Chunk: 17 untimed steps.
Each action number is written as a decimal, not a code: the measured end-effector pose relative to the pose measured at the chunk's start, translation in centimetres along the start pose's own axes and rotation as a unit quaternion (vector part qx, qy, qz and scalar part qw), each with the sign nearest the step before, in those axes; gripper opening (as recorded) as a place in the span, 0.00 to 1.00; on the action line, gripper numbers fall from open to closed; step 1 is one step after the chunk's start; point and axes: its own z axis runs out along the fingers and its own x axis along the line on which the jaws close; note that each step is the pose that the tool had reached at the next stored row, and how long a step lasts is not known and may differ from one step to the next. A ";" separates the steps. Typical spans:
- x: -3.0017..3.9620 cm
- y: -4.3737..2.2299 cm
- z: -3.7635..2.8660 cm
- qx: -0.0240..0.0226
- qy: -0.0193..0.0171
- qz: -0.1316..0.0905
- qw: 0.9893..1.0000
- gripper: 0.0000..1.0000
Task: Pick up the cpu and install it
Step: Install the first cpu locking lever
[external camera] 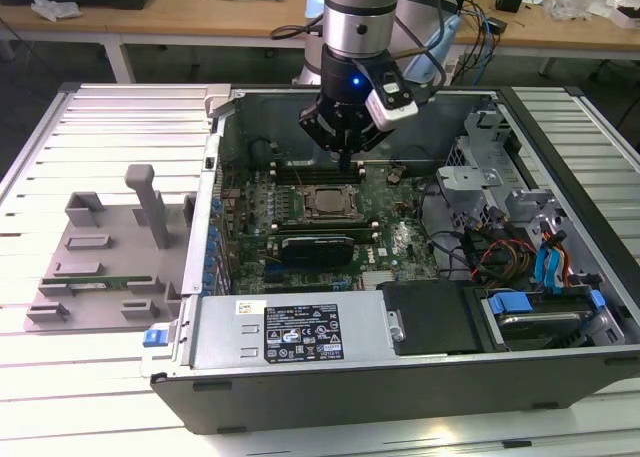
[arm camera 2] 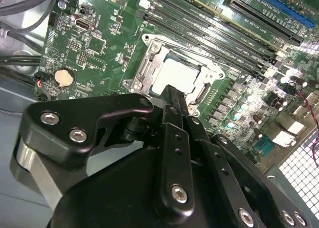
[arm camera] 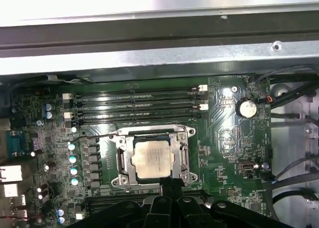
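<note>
The small square cpu with its dull silver-grey metal top (arm camera: 154, 159) lies flat inside the metal-framed socket (arm camera: 152, 157) on the green motherboard (arm camera: 227, 138), seated level within the frame in both wrist views (arm camera 2: 178, 74). Just beside the socket run the long black memory slots (arm camera: 137, 104). The black gripper (arm camera 2: 172, 96) hangs right above the socket's near edge, its two fingers pressed together with nothing between them; the chip is not in its grasp. In the exterior view the grey arm (external camera: 357, 17) reaches down into the open dark computer case (external camera: 400, 372), which rests on a pale slatted table (external camera: 100, 137), with a grey plastic fixture tray (external camera: 95, 267) well apart at the exterior view's left. The risk, by this reading: the fingertips sit so near the socket frame that a slight sideways drift could nudge the chip askew or scrape the frame.
</note>
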 end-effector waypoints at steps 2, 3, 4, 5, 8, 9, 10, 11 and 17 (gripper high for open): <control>0.00 0.00 0.00 0.000 0.000 -0.006 1.000 0.11; 0.00 0.00 0.00 0.000 0.000 -0.008 1.000 0.11; 0.00 0.00 0.00 0.000 -0.001 -0.012 1.000 0.11; 0.00 0.00 0.00 0.000 -0.001 -0.014 1.000 0.11; 0.00 0.00 0.00 0.000 -0.001 -0.021 1.000 0.11; 0.00 0.00 0.00 -0.001 -0.001 -0.024 1.000 0.11; 0.00 0.00 0.00 -0.001 -0.002 -0.027 1.000 0.11; 0.00 0.00 0.00 -0.001 -0.002 -0.031 1.000 0.11; 0.00 0.00 0.00 -0.001 -0.002 -0.044 0.999 0.11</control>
